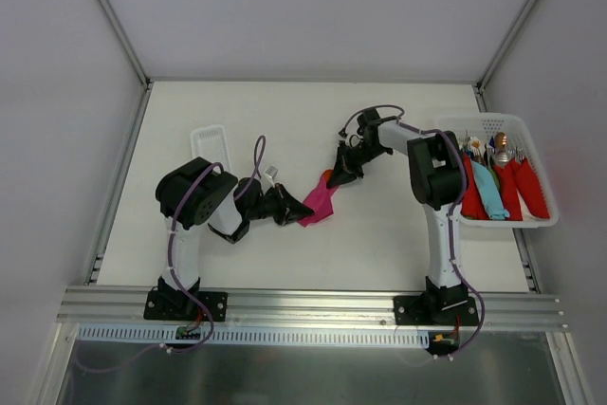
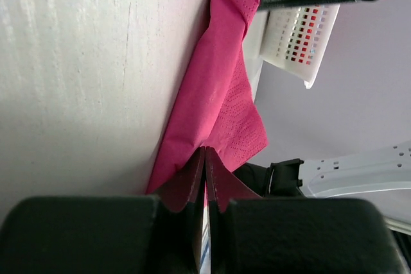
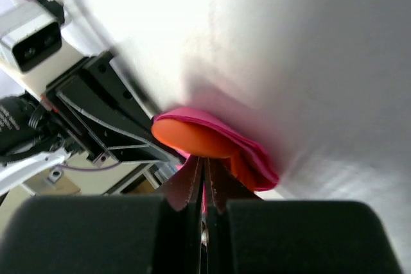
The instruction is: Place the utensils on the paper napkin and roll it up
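– Where was the napkin (image 1: 318,204)?

– It lay near the middle of the bench (image 1: 379,244), loosely folded into a long narrow shape, with one end toward each arm. It was stretched between the two sets of fingers.

– And the spoon (image 3: 196,139)?

– Its orange round bowl was inside the fold at the far end of the napkin, with the pink paper curved over it. The handle was hidden, and the fork I could not make out in any view.

– What was the state of the left fingers (image 2: 186,187)?

– They were clenched on the near corner of the napkin. From the left wrist view the paper ran away from the tips along the bench.

– And the right fingers (image 3: 183,187)?

– Also clenched, on the napkin end just under the spoon bowl. A thin strip of pink showed between the two pads.

– How did the arms stand?

– The left arm reached in from the left side and the right arm from the far right, so the tips faced each other across the napkin.

– What else was on the bench?

– A white basket (image 1: 493,122) stood at the right edge, well apart, with red bundles (image 1: 474,198) and one teal bundle (image 1: 490,192) in it. A small white tray (image 1: 209,142) lay at the far left, behind the left arm.
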Robot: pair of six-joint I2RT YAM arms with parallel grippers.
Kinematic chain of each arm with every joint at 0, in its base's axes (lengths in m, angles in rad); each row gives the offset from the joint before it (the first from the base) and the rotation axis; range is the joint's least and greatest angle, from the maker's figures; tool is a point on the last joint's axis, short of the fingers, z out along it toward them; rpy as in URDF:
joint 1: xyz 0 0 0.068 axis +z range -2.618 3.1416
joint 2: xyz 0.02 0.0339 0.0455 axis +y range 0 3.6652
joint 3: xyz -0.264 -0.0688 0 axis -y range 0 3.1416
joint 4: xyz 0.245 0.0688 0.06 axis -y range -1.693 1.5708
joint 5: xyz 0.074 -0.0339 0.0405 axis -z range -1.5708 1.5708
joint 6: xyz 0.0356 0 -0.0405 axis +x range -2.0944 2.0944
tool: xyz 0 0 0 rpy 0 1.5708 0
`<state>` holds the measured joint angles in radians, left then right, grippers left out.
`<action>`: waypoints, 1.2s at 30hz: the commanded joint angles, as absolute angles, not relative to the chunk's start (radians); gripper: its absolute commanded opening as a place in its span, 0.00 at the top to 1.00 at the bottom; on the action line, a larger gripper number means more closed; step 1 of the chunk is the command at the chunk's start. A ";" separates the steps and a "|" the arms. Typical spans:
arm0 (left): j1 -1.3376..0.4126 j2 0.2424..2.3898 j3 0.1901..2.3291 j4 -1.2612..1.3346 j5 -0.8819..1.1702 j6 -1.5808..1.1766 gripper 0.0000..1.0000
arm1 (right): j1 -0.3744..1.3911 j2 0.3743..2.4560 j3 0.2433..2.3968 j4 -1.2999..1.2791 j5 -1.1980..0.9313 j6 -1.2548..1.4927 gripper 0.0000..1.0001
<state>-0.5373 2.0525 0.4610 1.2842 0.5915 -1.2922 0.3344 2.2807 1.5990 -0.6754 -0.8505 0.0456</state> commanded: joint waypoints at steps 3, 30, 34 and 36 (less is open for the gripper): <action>-0.542 2.141 0.371 1.207 0.497 -1.351 1.00 | 0.302 2.293 1.632 -0.657 -0.723 0.057 1.00; -0.543 2.167 0.422 1.223 0.459 -1.450 1.00 | 0.448 2.137 1.351 -0.497 -0.773 -0.003 0.87; -0.545 2.152 0.402 1.270 0.465 -1.457 1.00 | 0.448 2.180 1.376 -0.529 -0.730 -0.015 0.88; -0.545 2.132 0.393 1.288 0.471 -1.448 0.96 | 0.448 2.194 1.404 -0.572 -0.710 -0.037 0.89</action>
